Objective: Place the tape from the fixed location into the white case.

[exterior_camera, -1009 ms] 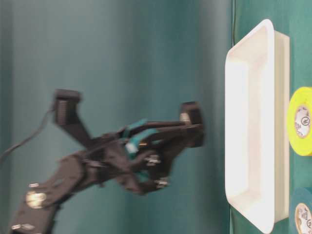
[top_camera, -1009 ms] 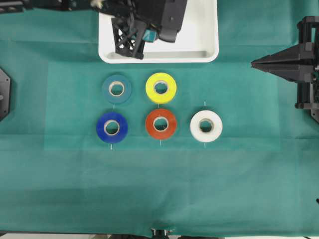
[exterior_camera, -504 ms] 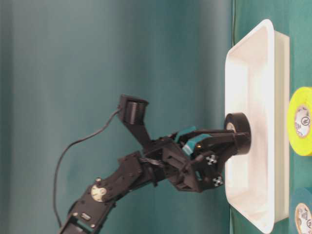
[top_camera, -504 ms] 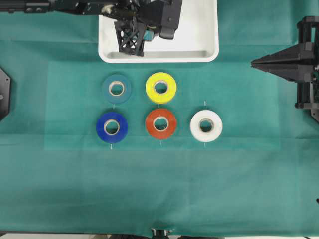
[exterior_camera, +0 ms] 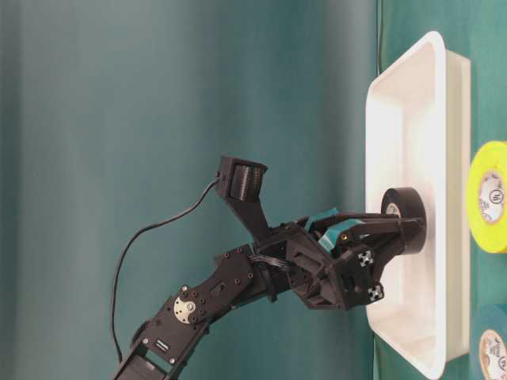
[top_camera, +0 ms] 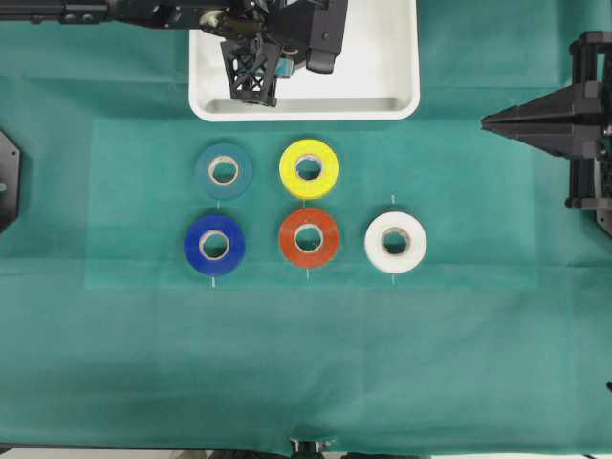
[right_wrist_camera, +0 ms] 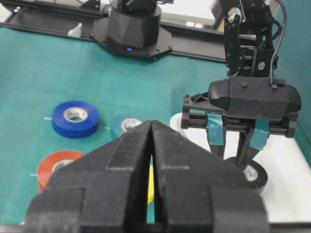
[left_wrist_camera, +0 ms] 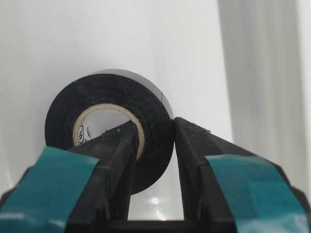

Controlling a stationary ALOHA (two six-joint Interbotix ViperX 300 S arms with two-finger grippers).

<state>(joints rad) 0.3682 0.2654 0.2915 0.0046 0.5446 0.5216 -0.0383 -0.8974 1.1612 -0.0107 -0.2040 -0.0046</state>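
The black tape (left_wrist_camera: 109, 126), with a pale cardboard core, is pinched through its wall by my left gripper (left_wrist_camera: 154, 124): one finger is inside the core, the other outside. In the table-level view the tape (exterior_camera: 404, 222) sits low inside the white case (exterior_camera: 412, 119), below its rim; I cannot tell whether it touches the floor. From overhead, the left gripper (top_camera: 251, 96) covers the tape over the left half of the case (top_camera: 402, 103). My right gripper (top_camera: 485, 121) is shut and empty at the right edge, far from the case.
Five rolls lie on the green cloth in front of the case: teal (top_camera: 224, 170), yellow (top_camera: 308, 168), dark blue (top_camera: 214, 245), red (top_camera: 308, 237) and white (top_camera: 395, 242). The right half of the case holds nothing.
The left gripper has carried the black tape down from above the case rim to low inside the case, and shifted slightly left. The right arm has not moved.
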